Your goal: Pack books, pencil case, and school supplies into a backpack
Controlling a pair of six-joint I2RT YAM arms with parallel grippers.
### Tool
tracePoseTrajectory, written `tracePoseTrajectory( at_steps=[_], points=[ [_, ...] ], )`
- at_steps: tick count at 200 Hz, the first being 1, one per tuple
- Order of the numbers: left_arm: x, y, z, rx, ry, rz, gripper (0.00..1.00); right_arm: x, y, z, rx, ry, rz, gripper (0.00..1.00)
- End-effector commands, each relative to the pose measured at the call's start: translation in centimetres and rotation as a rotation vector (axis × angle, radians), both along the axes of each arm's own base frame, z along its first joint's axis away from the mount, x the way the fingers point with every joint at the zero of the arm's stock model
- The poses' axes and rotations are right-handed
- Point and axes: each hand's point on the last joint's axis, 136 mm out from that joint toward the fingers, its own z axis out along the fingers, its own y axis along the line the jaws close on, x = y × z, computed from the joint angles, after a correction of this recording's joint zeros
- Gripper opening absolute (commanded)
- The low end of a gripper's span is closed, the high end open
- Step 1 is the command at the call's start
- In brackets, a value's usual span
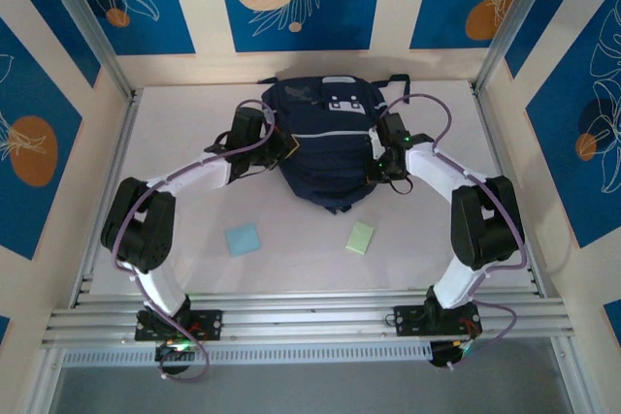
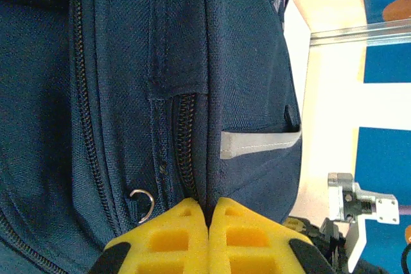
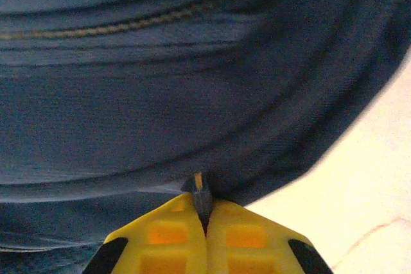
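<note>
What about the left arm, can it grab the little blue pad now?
Probably not yet: the left gripper is pinched shut on the backpack. The blue pad lies uncovered on the table, so after letting go, likely yes.

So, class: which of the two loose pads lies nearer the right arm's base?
The pale green pad; the light blue pad sits on the opposite side.

One navy backpack (image 1: 325,157) lies at the upper middle of the frame. Two small pads lie below it: one light blue pad (image 1: 243,238) left of centre and one pale green pad (image 1: 360,238) right of centre. Two robot arms flank them: one left arm (image 1: 146,225) and one right arm (image 1: 480,220).
</note>
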Motion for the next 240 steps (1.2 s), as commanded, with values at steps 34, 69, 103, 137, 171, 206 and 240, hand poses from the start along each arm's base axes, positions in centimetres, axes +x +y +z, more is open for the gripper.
tracePoseTrajectory(
  at_steps=[34, 69, 103, 137, 171, 206, 240],
  points=[
    [4.6, 7.0, 2.3, 0.146, -0.111, 0.071, 0.0, -2.3, 7.6, 1.6, 0.192, -0.001, 0.236, 0.0],
    [8.0, 8.2, 2.6, 0.187, -0.11, 0.057, 0.06, -3.4, 15.1, 3.6, 0.409, 0.002, 0.354, 0.0],
    [7.1, 8.7, 3.6, 0.222, -0.113, 0.046, 0.51, -2.1, 20.3, 5.5, 0.533, -0.016, 0.393, 0.0],
    [3.3, 9.6, 3.2, 0.202, -0.074, 0.066, 0.61, -0.5, 23.5, 7.3, 0.594, -0.039, 0.422, 0.0],
    [-0.8, 10.1, 0.5, 0.106, 0.01, 0.144, 0.64, -0.6, 25.0, 7.6, 0.636, -0.01, 0.434, 0.0],
    [-1.9, 8.3, -0.7, -0.004, 0.044, 0.175, 0.65, -2.3, 25.6, 6.4, 0.627, 0.028, 0.446, 0.0],
    [-2.2, 6.5, -2.4, 0.003, 0.066, 0.174, 0.63, -4.1, 25.7, 5.7, 0.613, 0.05, 0.464, 0.0]
  ],
)
